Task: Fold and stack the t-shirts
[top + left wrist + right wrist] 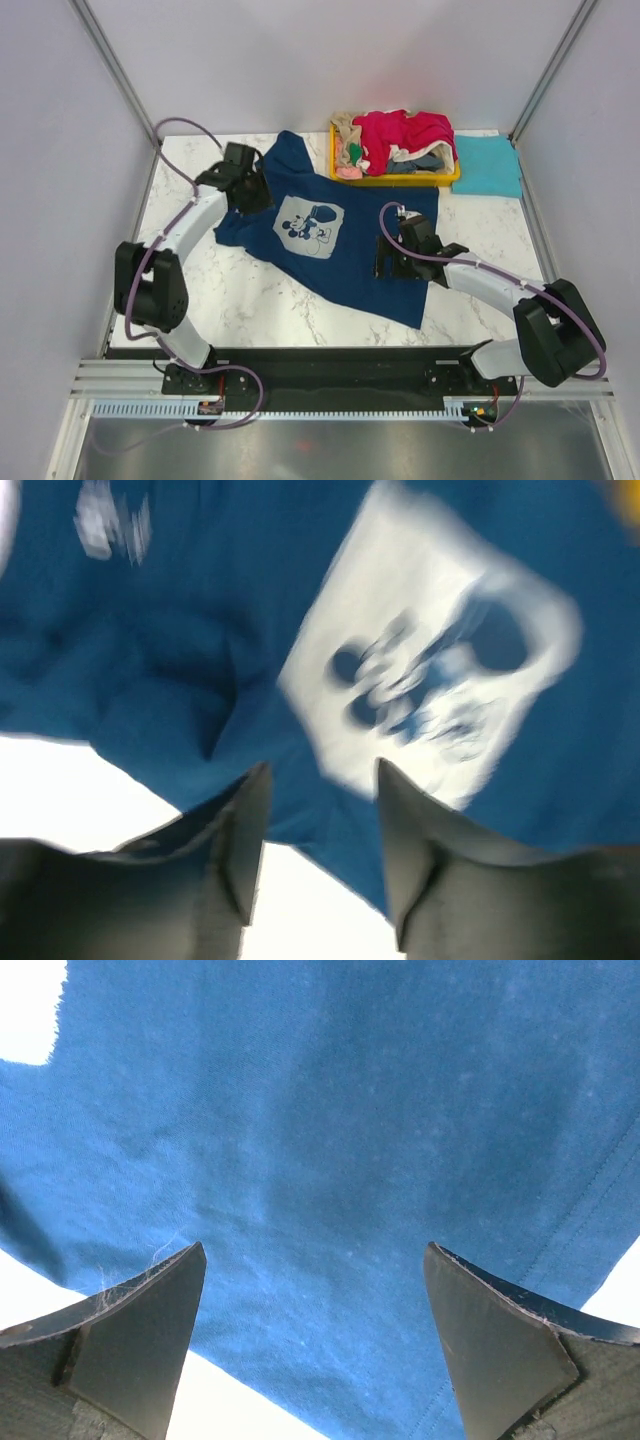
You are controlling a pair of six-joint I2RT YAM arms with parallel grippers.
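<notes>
The counter (250, 300) showed open marble near and left of the cloth, enough room for folding. The navy t-shirt (345, 265) was laid print-up at centre, skewed; its edges should be squared first. Other t-shirts (400, 135) were heaped in the yellow tray (400, 181) at the far edge. The right hand (385, 262) was spread wide over the hem. The left hand (250, 198) was part-open at the sleeve, with nothing gripped.

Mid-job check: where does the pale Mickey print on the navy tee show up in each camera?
Top external: Mickey print mid-table, centre of the navy tee.
Left wrist: blurred, upper right of centre, just beyond the left gripper.
Right wrist: only a pale corner of it, at the top left; otherwise plain navy cloth.
Shared landmark: the navy tee, in all three.
</notes>
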